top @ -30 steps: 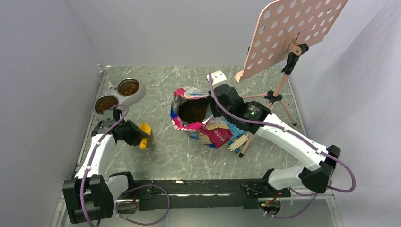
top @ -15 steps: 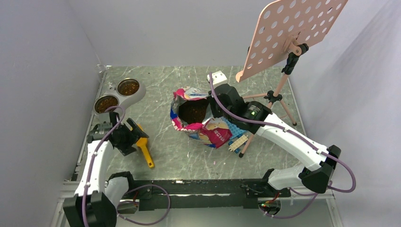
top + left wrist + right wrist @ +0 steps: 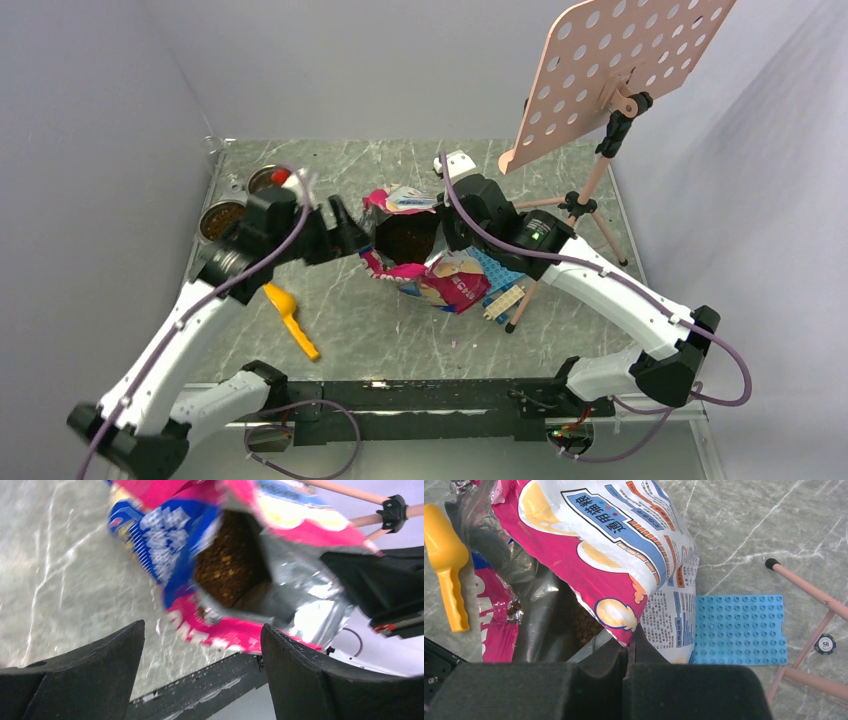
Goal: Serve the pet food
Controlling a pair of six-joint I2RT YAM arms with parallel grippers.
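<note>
**Pet food and surroundings.** I am looking at one mass of pet food (image 3: 227, 575), dark-brown kibble lying inside one pink pouch (image 3: 455, 282). The pouch is resting near the middle of the worktop (image 3: 380, 335), its mouth gaping toward the left. More kibble is filling the nearer of two steel bowls (image 3: 224, 218) at the far left; the left arm is partly hiding the second bowl. One right gripper (image 3: 629, 650) is holding its jaws pressed together, pinching the pouch's rim. One left gripper (image 3: 202, 627) is hovering before the mouth, jaws spread and gripping nothing. One orange-yellow scoop (image 3: 288, 318) is lying on the worktop below the left arm, apart from both grippers. I am also counting one blue studded plate (image 3: 739, 630), one chip (image 3: 825, 643) and one perforated pink stand (image 3: 620, 70).
</note>
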